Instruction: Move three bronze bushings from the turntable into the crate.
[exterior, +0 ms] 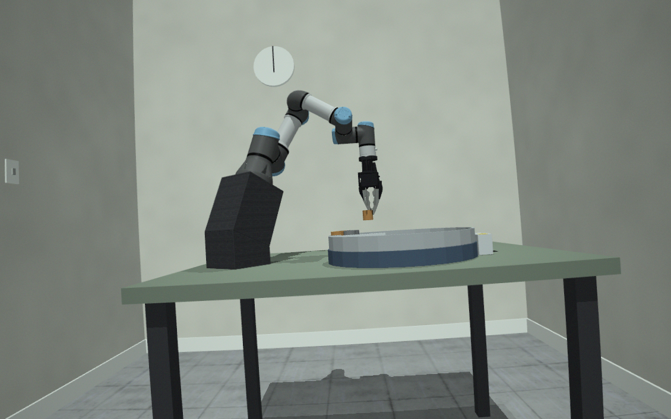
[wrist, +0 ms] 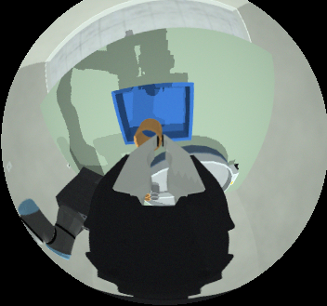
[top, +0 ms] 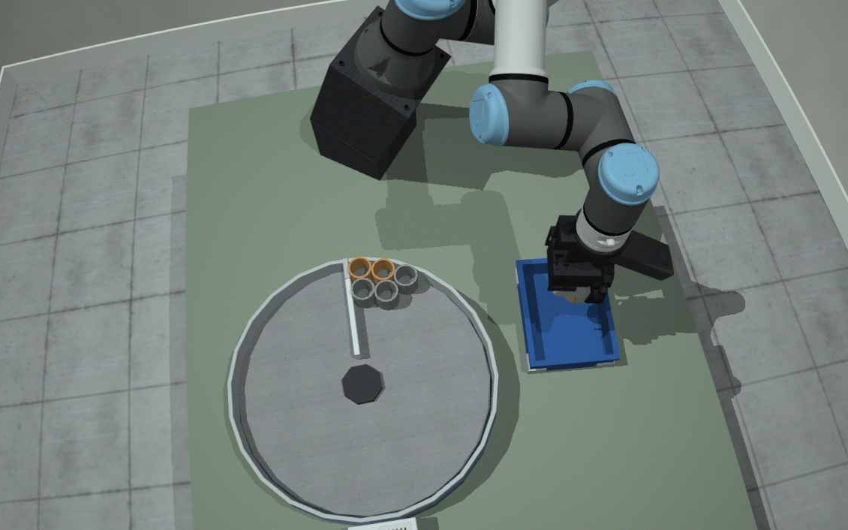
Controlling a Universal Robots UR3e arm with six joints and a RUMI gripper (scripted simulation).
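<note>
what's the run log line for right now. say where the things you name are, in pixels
gripper [exterior: 371, 212] [wrist: 160, 135]: shut on bushing [exterior: 367, 215] [wrist: 144, 139] | over: crate [top: 574, 363] [wrist: 191, 111] | turntable [top: 494, 388] [exterior: 401, 257]: two bronze, three grey
</note>
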